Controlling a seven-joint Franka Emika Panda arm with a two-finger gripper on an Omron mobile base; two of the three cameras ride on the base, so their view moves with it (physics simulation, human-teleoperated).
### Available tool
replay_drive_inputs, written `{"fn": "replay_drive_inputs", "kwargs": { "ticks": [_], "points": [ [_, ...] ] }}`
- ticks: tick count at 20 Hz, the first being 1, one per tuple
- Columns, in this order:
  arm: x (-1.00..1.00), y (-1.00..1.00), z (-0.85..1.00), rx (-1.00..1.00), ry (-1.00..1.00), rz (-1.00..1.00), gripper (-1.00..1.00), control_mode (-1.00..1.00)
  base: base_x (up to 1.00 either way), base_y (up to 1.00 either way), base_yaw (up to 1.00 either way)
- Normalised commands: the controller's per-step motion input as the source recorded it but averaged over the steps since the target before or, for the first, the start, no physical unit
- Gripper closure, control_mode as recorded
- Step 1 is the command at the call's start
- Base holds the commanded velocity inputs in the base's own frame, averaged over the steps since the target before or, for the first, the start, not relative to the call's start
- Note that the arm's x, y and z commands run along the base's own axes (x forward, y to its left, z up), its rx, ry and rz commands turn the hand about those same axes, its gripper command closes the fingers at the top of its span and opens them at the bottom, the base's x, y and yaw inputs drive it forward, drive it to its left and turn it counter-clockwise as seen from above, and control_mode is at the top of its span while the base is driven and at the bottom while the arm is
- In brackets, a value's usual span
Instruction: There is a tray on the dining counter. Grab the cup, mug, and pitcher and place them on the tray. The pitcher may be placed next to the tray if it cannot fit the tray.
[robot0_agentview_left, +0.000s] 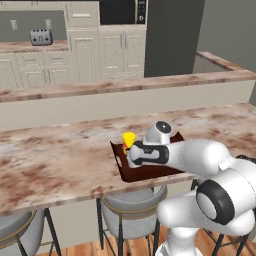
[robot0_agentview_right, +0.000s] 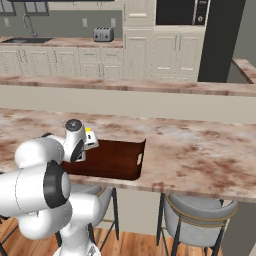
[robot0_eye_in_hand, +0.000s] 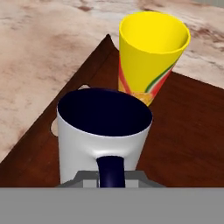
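The mug (robot0_eye_in_hand: 103, 140), grey-white with a dark inside and a dark handle, stands upright over the tray (robot0_eye_in_hand: 188, 131) at its corner by the handle cutout; whether its base touches the tray floor cannot be told. Its handle faces the hand camera and runs down between the pincer's parts at the bottom of the hand view. The pincer (robot0_eye_in_hand: 110, 181) is narrowed to a small gap and clamped on the mug's handle. Just behind the mug, near but apart from it, the yellow cup (robot0_eye_in_hand: 151, 52) stands upright on the tray, its red-orange mark facing the mug.

In the left base view the cup (robot0_agentview_left: 128, 140) shows at the tray's (robot0_agentview_left: 150, 172) far left part, with the white hand just beside it and the arm lying over the tray's near edge. In the right base view the tray (robot0_agentview_right: 117, 157) lies near the front edge of the dining counter (robot0_agentview_right: 200, 150), and a bit of the cup (robot0_agentview_right: 89, 135) peeks past the hand. Grey stools (robot0_agentview_right: 200, 212) stand under the counter
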Motion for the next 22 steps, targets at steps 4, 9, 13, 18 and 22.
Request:
{"fn": "replay_drive_inputs", "kwargs": {
  "ticks": [4,9,13,18,22],
  "points": [
    [0.0,0.0,0.0,0.0,0.0,0.0,1.0,-1.0,0.0,0.0,0.0],
    [0.0,0.0,0.0,0.0,0.0,0.0,1.0,-1.0,0.0,0.0,0.0],
    [0.0,0.0,0.0,0.0,0.0,0.0,1.0,-1.0,0.0,0.0,0.0],
    [0.0,0.0,0.0,0.0,0.0,0.0,-1.0,-1.0,0.0,0.0,0.0],
    [0.0,0.0,0.0,0.0,0.0,0.0,-1.0,-1.0,0.0,0.0,0.0]
  ]
}}
